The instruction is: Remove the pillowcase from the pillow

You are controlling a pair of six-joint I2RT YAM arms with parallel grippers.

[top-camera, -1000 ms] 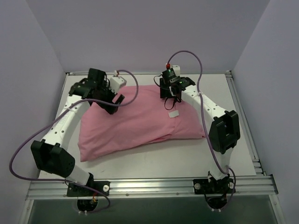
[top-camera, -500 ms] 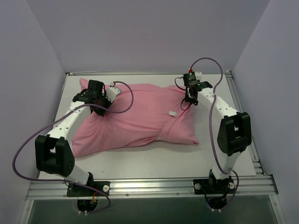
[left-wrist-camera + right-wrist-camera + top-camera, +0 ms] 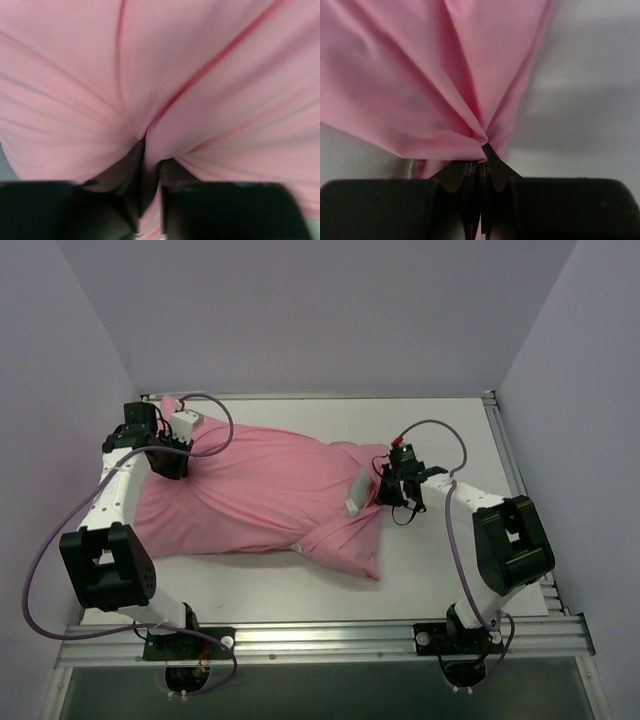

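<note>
The pink pillowcase (image 3: 265, 490) lies stretched across the table from the far left corner to the near middle, bulging and creased. The pillow is hidden inside it. My left gripper (image 3: 168, 462) is at the cover's far left end, and in the left wrist view it (image 3: 150, 155) is shut on a fold of the pillowcase (image 3: 210, 75). My right gripper (image 3: 388, 486) is at the cover's right edge. In the right wrist view it (image 3: 482, 150) is shut, with the pillowcase (image 3: 420, 75) gathered into a pinch at its tips.
A small white tag (image 3: 357, 492) sits on the cover next to my right gripper. Bare white table (image 3: 470, 440) shows to the right and along the near side. Pale walls close in the back and both sides, and a metal rail (image 3: 320, 638) runs along the near edge.
Both grippers have shut on the fabric. The left one moved out to the far left corner, and the right one came nearer. The cover has been pulled out longer and slanted.
</note>
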